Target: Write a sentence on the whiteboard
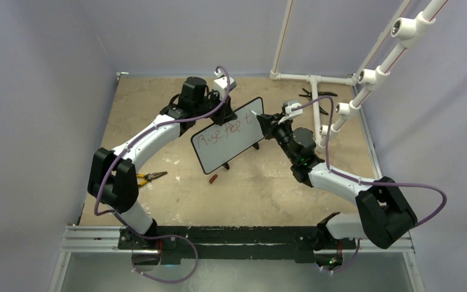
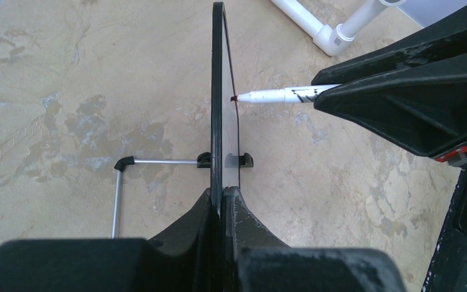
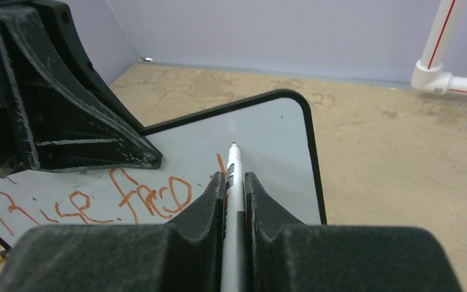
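The whiteboard stands tilted in the middle of the table, white with a thin black frame. My left gripper is shut on its top edge. In the left wrist view the whiteboard shows edge-on between the closed left gripper fingers. The sentence is one line of red handwritten words across the whiteboard. My right gripper is shut on a white marker. In the right wrist view the marker touches the board face with its tip, to the right of the last red stroke.
Yellow-handled pliers lie on the table at the left. A small red cap lies in front of the board. A white pipe frame and a dark tool are at the back right. The board's wire stand rests on the table.
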